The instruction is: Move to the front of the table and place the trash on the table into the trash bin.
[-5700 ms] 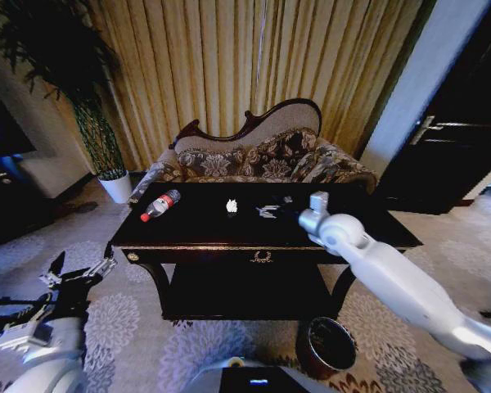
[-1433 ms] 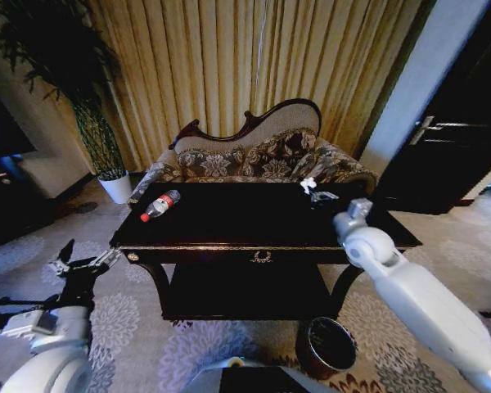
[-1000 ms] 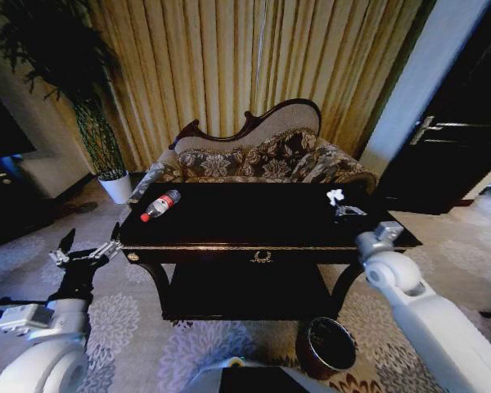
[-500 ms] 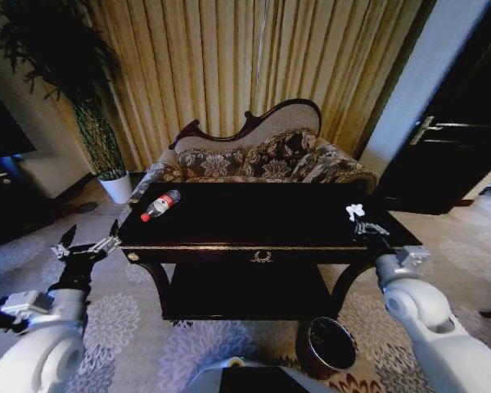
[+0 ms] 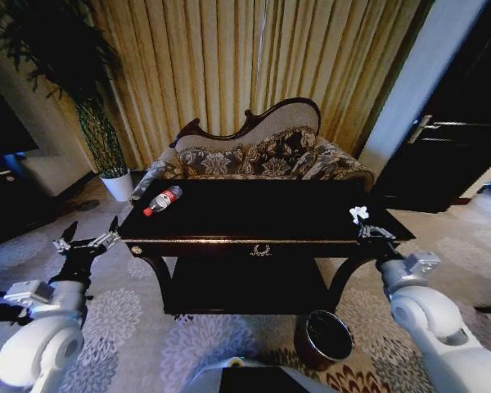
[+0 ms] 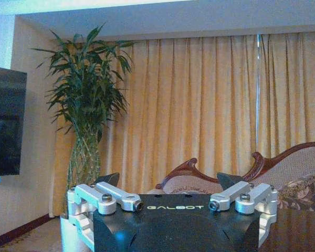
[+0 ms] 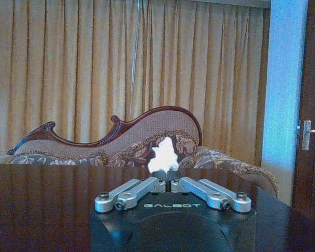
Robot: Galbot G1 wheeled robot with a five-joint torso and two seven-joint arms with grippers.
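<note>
The dark glossy table [image 5: 254,214] stands in front of me. A clear bottle with a red cap [image 5: 161,200] lies at its far left corner. My right gripper [image 5: 365,228] hovers over the table's near right corner, shut on a white crumpled scrap [image 5: 359,214]. In the right wrist view the scrap [image 7: 164,155] sticks up from the shut right gripper [image 7: 167,181] above the tabletop [image 7: 42,194]. The round reddish-brown trash bin [image 5: 326,338] sits on the carpet below, by the table's right leg. My left gripper [image 5: 86,243] is open, left of the table; the left wrist view shows it [image 6: 168,181] holding nothing.
An ornate sofa [image 5: 254,155] stands right behind the table, before gold curtains. A tall plant in a white pot [image 5: 116,185] is at the back left. A dark door [image 5: 450,147] is on the right. Patterned carpet lies around the table.
My right gripper has carried the white scrap from mid-table rightward and back to the near right corner. The left gripper rose a little beside the table.
</note>
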